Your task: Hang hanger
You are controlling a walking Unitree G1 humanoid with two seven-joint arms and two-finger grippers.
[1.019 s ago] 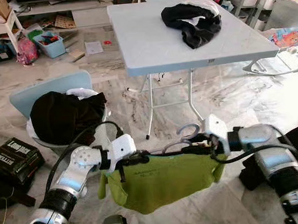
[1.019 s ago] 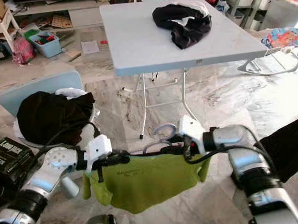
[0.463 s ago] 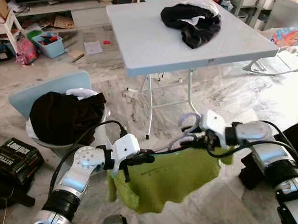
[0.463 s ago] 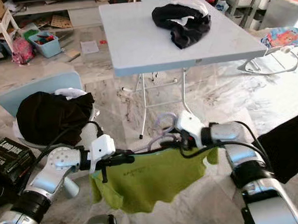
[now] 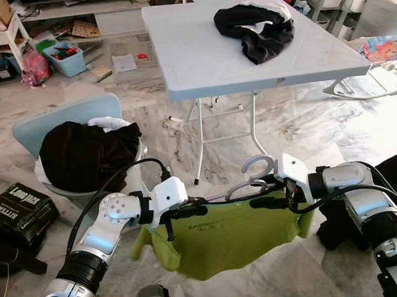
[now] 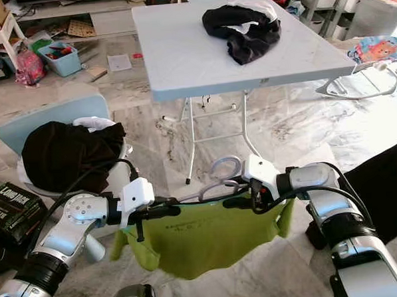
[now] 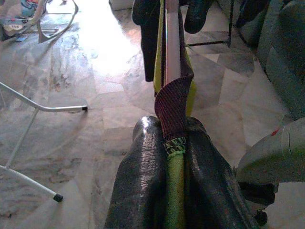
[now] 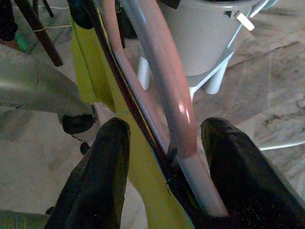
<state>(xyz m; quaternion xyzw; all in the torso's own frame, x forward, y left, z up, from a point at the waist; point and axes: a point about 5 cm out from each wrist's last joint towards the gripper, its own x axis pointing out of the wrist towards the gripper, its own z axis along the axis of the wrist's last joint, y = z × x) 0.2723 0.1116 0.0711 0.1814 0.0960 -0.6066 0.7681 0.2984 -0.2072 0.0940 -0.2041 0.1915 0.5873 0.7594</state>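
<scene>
Head views: the left gripper (image 5: 191, 206) holds a pale hanger (image 5: 248, 179) level, the right gripper open around it, a green shirt (image 5: 223, 237) drooping below, the white table (image 5: 200, 62) beyond

Left wrist: fingers (image 7: 143, 181) pinched tight on shirt and hanger

Right wrist: fingers (image 8: 102, 176) spread either side of the hanger bar, which rests against one finger

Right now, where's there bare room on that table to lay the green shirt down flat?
The white table is bare across its near and left parts, from the front edge up to the black clothes pile at the far right corner. The crowded spot is that corner.
</scene>
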